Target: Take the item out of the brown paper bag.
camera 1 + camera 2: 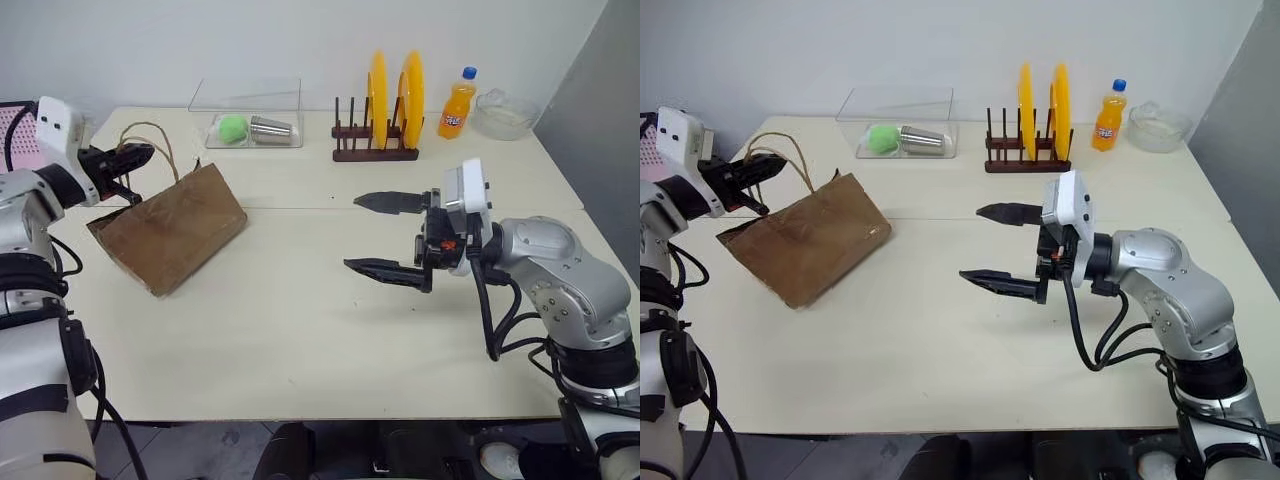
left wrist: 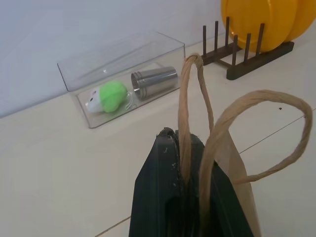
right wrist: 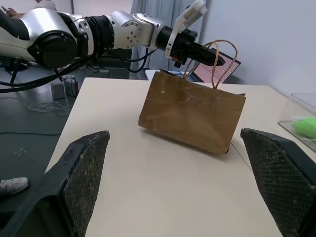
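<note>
Right gripper (image 1: 385,235) waits spread wide while left gripper (image 1: 128,160) pinches the bag (image 1: 170,235) handles (image 2: 197,148); next, lift the bag.

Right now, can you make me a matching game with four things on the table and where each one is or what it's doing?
Things:
1. brown paper bag
2. green ball
3. yellow plates
4. right gripper

States:
a. standing in the wooden rack
b. open, holding nothing
c. handle pinched by the left gripper
d. inside the clear box

Pairs: 1-c, 2-d, 3-a, 4-b
</note>
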Robot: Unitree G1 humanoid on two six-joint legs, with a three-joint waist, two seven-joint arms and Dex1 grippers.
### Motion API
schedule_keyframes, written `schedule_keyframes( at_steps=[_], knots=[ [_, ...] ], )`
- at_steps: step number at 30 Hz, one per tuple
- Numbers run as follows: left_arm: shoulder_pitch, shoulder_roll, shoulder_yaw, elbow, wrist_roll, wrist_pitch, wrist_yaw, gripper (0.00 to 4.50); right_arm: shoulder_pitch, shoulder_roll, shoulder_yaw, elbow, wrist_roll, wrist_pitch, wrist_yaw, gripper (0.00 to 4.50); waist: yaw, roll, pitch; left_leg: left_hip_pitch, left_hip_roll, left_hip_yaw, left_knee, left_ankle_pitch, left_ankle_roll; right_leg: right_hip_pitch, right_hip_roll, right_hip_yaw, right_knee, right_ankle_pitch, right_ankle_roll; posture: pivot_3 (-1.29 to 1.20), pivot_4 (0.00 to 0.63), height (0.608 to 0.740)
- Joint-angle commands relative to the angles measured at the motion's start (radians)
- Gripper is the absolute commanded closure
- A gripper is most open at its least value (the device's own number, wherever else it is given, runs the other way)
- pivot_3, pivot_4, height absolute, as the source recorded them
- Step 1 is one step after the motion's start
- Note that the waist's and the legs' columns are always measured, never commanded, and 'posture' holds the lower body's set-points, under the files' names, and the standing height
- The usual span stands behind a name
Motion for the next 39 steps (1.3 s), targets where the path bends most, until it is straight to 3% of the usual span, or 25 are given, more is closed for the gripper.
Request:
schedule_keyframes(
  at_steps=[1,9,19,35,39],
  knots=[
    [-0.046,0.001,0.019,-0.048,-0.028,0.029,-0.021,4.48,0.003,0.0,-0.03,-0.046,0.012,-0.019,-0.011,0.0,0.0,0.0,0.0,0.0,0.0,0.0,0.0,0.0,0.0,0.0,0.0,0.0,0.0,0.0,0.0,0.0,0.15,0.74],
    [-0.086,-0.029,0.027,-0.119,-0.072,0.123,-0.046,4.48,0.017,-0.009,-0.038,-0.062,0.013,-0.013,-0.02,0.0,0.0,-0.001,0.0,-0.001,0.0,0.0,0.001,0.0,0.0,0.0,0.0,0.0,0.001,0.0,0.0,0.0,0.15,0.74],
    [-0.212,-0.118,-0.052,-0.227,-0.073,0.181,-0.166,4.48,0.073,-0.049,-0.088,-0.118,0.033,0.026,-0.07,0.0,0.002,-0.001,0.001,-0.002,-0.001,-0.001,0.002,0.0,0.0,0.0,0.0,0.0,0.0,0.0,0.0,0.0,0.15,0.74],
    [-0.524,-0.37,-0.139,0.144,0.034,-0.053,-0.208,4.48,0.23,-0.11,-0.202,-0.237,0.051,0.085,-0.218,0.0,0.0,-0.002,0.001,-0.004,-0.001,0.0,0.004,0.0,0.0,-0.001,0.001,0.0,0.001,0.0,0.0,0.0,0.15,0.74],
    [-0.572,-0.46,-0.129,0.225,0.048,-0.105,-0.172,4.48,0.298,-0.132,-0.28,-0.298,0.072,0.15,-0.31,0.0,0.001,-0.002,0.001,-0.008,0.0,-0.001,0.008,0.0,0.0,-0.002,0.001,-0.002,0.001,0.0,0.0,0.0,0.15,0.74]
  ],
)
